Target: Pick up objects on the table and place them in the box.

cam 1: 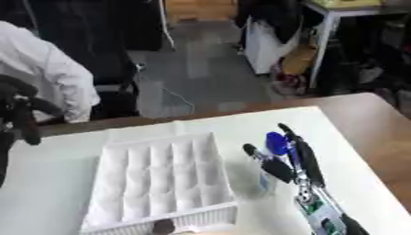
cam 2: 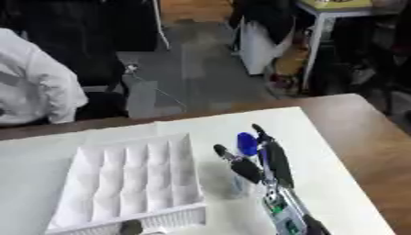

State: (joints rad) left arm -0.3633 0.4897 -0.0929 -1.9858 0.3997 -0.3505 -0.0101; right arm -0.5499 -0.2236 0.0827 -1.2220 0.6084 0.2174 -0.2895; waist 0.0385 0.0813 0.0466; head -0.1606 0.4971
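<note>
**Right hand at a blue-capped bottle beside the box**

Left eye view: The right hand (cam 1: 282, 158) came in from the near right corner, its fingers and thumb open round a small clear bottle (cam 1: 267, 176) with a blue cap (cam 1: 276, 143). The bottle stood upright, or nearly so, on the white-covered tabletop (cam 1: 48, 183), just to the right of the white box (cam 1: 164, 181), whose many small compartments looked empty. Whether the bottle's base touched the tabletop could not be told. The left hand (cam 1: 22, 114) showed at the far left edge, dark fingers curled and holding nothing, well apart from the box.

Right eye view: The same open hand showed here, the thumb on the bottle's left and the fingers on its right, near the cap. The left hand was out of this view. A small dark thing (cam 2: 131, 226) lay at the box's near edge; its nature could not be made out.

The bottle seemed light, stiff and smooth-walled, so likely slippery; a hold across the body just under the cap looked safest, keeping it upright on the way into a compartment.
</note>
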